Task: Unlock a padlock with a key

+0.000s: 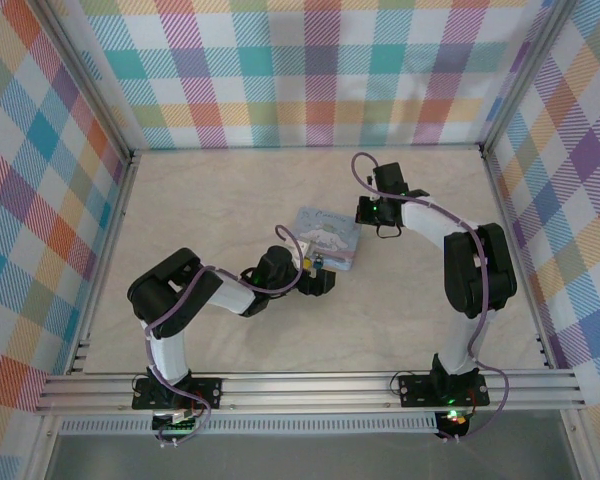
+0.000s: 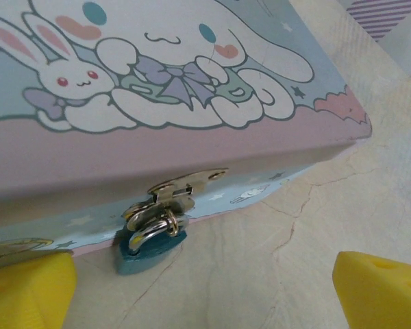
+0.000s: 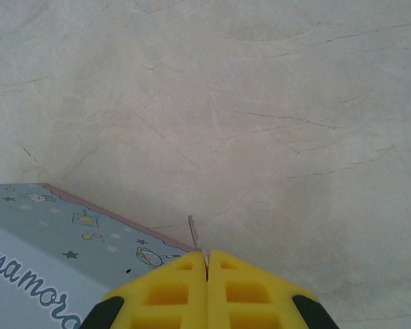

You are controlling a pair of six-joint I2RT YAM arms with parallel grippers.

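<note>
Padlock (image 2: 149,248) on cartoon tin (image 2: 192,82) hasp (image 2: 185,185); pale veined table (image 1: 230,190), plaid walls (image 1: 320,70).
Teal body, silver shackle, lower left of frame; left gripper (image 2: 204,295) spread apart, right gripper (image 3: 206,257) clamped on key (image 3: 194,233).

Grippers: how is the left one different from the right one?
The left gripper is wide open; the right gripper is pinched shut. The left gripper holds nothing and faces the padlock on the tin; the right gripper grips the thin key. Both have yellow fingers.
</note>
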